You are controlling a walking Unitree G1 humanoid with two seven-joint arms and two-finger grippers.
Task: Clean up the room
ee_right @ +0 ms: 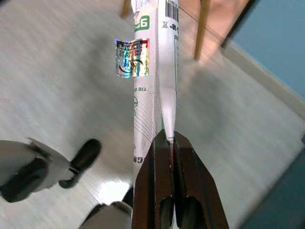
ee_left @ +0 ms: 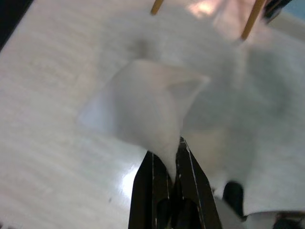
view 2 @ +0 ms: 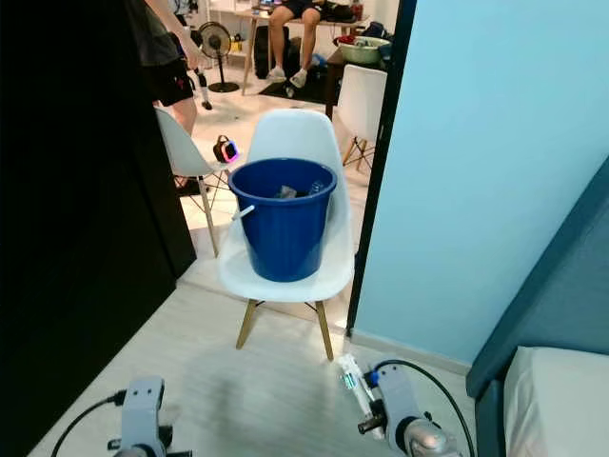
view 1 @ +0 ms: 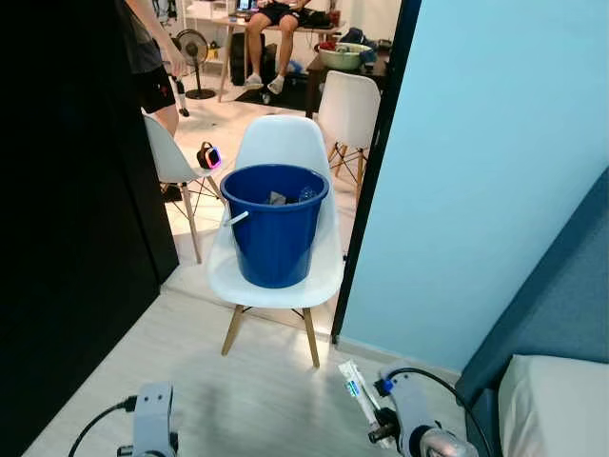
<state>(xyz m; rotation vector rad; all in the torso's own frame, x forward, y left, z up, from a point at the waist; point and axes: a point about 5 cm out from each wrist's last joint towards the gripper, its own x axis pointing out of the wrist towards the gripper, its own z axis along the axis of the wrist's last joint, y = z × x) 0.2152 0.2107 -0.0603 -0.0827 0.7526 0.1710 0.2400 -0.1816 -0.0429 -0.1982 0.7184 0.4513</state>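
Translucent white plastic scrap (ee_left: 143, 107) pinched in our left gripper (ee_left: 171, 157), fingers clamped on it, low at left over pale wood floor (view 1: 257, 390). Blue plastic bucket (view 1: 274, 228) sits on white moulded chair (view 1: 285, 148), straight ahead, between both arms. Our right gripper (ee_right: 167, 143) clamped on flattened white printed carton (ee_right: 152, 71), long axis pointing toward chair legs. We judge right arm nearer bucket.

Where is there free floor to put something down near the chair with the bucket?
The pale wood floor before the white plastic chair is bare, bordered by the black panel and light blue wall. The chair seat is filled by the blue plastic bucket.
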